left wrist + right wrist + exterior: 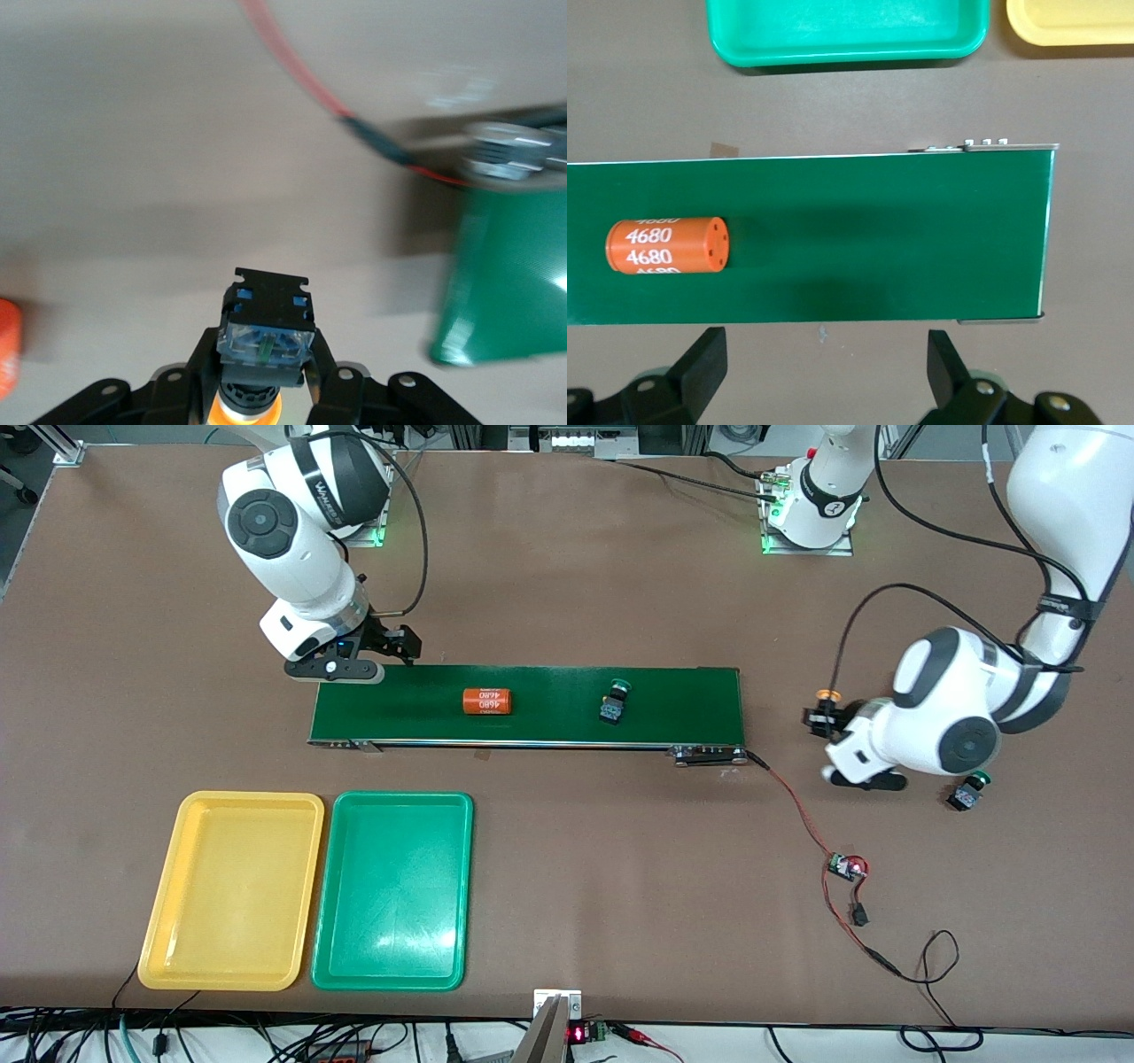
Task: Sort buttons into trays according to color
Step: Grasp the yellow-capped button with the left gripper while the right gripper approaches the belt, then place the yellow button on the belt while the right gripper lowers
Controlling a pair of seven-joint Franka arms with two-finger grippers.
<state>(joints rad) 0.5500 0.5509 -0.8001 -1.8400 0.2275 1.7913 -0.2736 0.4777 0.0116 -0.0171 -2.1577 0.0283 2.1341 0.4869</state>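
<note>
Sitting clamped between left end effector (264, 376) fingers: yellow-capped button (264, 341).

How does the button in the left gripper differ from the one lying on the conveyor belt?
The held button has a yellow cap; the belt button has a green cap. The held one is clamped in the shut left gripper, above the table near the belt's end; the other lies loose on the conveyor belt, ungripped. Both have dark blocky bodies.
</note>
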